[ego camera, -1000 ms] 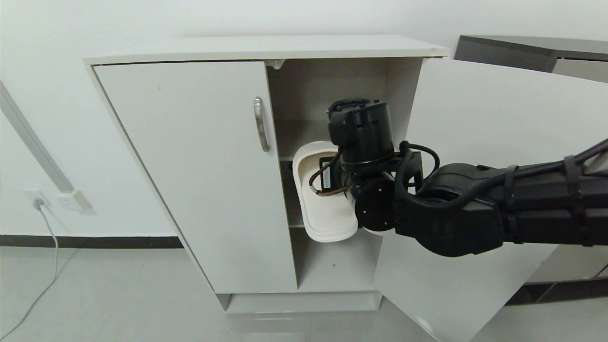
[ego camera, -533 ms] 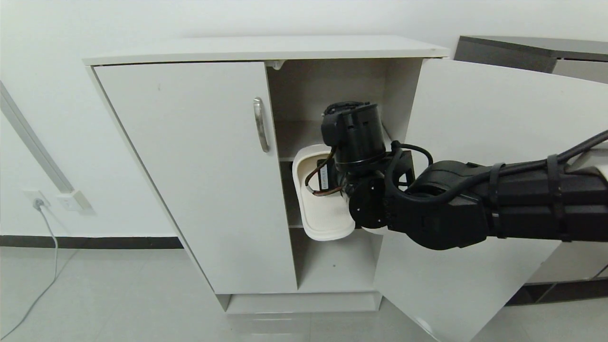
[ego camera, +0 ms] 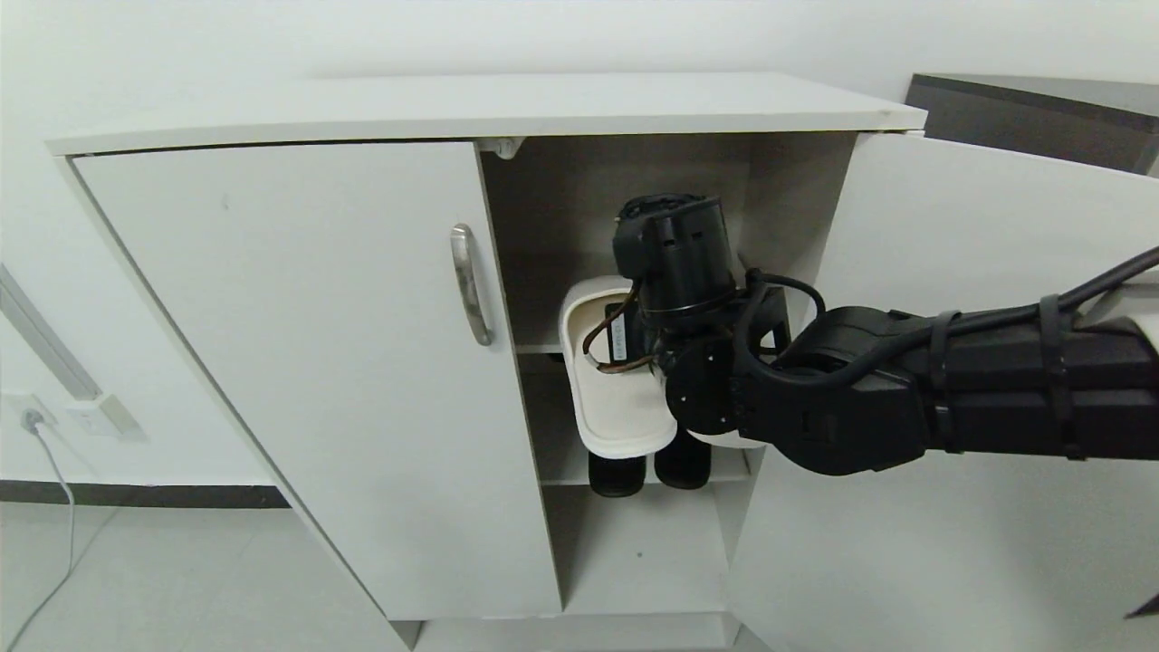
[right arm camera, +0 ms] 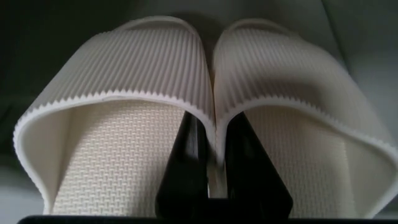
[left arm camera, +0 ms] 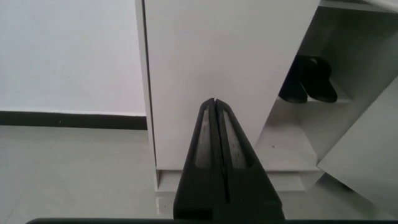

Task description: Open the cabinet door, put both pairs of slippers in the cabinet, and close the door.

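Right gripper point(right arm camera: 211, 152) is clamped on the touching inner straps of the cream ribbed foam slippers point(ego camera: 616, 398), at the white wooden cabinet's point(ego camera: 453, 104) open front, above the black slippers point(ego camera: 647, 471). They look light and squishy (pinch both straps together). Left gripper point(left arm camera: 215, 107) is closed on nothing.

Slipper pair point(ego camera: 617, 412) above shelved pair point(ego camera: 619, 474) in cabinet point(ego camera: 543, 101)

You've got the right gripper point(right arm camera: 214, 177) clamped on two white ribbed slippers point(right arm camera: 155, 74), pinching where their inner sides touch. From the gripper, one sits at 10 o'clock and the other at 2 o'clock, toes toward 12. Behind them is the dark cabinet point(right arm camera: 56, 37) inside.
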Robot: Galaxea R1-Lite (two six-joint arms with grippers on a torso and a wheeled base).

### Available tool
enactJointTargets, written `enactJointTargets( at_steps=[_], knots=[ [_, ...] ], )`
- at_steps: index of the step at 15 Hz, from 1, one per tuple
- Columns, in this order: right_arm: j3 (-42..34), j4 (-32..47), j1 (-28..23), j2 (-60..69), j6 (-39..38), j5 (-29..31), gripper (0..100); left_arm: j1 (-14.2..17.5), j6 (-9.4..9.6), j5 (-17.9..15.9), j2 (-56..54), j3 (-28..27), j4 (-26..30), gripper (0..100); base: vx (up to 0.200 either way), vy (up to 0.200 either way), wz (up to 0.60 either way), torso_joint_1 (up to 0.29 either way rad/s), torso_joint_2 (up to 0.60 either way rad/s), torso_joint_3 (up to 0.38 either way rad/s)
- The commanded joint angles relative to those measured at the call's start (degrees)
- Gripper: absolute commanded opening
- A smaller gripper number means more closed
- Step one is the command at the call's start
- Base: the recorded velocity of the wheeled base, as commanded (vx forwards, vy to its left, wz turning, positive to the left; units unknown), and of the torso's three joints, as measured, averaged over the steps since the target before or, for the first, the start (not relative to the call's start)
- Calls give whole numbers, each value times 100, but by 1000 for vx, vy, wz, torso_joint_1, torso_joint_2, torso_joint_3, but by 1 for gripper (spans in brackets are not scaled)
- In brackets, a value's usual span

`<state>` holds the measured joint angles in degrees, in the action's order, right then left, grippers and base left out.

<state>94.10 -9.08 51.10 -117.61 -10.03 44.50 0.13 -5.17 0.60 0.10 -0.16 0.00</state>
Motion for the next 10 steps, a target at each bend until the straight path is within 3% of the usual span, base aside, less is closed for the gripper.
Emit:
enactJointTargets(
  at_steps=[1,4,10],
  knots=[
    [3,-6,-4,2,-43,-11,0,4,-2,2,-1,-2,0,0,200,0,0,2,7,-2],
    [117,-6,-65,-69,-43,-55,0,4,-10,11,-1,7,0,0,0,0,0,0,0,0],
    [1067,258,-373,-710,-34,-90,0,4,-19,19,-1,-2,0,0,0,0,0,0,0,0]
  ],
)
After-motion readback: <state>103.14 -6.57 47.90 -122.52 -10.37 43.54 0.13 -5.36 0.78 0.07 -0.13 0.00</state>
